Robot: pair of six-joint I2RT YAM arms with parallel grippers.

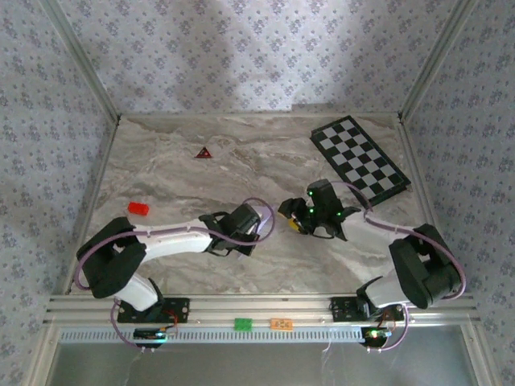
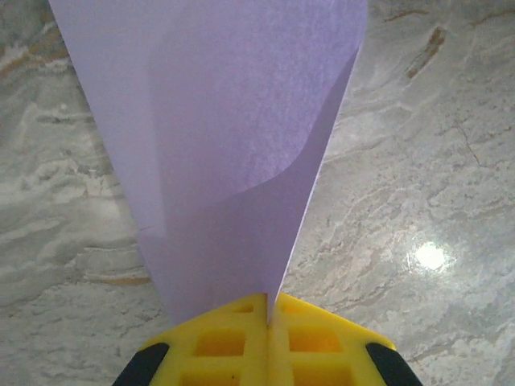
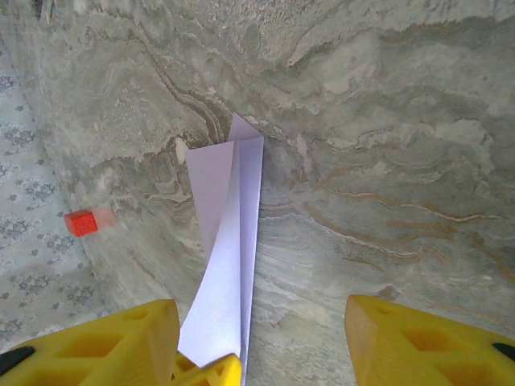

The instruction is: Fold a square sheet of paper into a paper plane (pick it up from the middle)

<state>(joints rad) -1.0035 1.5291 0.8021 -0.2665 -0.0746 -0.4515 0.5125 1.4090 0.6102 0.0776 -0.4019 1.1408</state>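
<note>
1. Lilac paper plane (image 2: pixel 225 161): in the left wrist view it is thin, matte, pale paper, broad at its far end and narrowing to a point at the fingers. One layer curves over another.
2. In the right wrist view it is a narrow, pointed strip with a straight centre crease. Its tip lies over the middle of the table; I cannot tell whether it touches.
3. The left gripper (image 2: pixel 268 310) has its yellow fingers (image 2: pixel 314 342) pressed together, pinching the narrow end of the paper plane along the fold.
4. The right gripper (image 3: pixel 261 310) has its fingers spread wide. The paper is not yet between them; it lies beyond them, with a gap still between.
5. From above, the left arm (image 1: pixel 173 237) bends at a dark elbow near its base and lays its white forearm low towards the centre. The right arm (image 1: pixel 402 269) folds at a bulky dark elbow and reaches inward, so the two wrists face each other, near together.
6. The table (image 1: pixel 185 181) has a smooth, glossy marble pattern in grey and beige.
7. A checkered board (image 1: pixel 360 161) lies at the far right, a small dark red triangle (image 1: pixel 203 153) at the far left of centre, and a red block (image 1: pixel 138 208) near the left edge.
8. Flower-patterned walls (image 1: pixel 241 48) surround the table.
</note>
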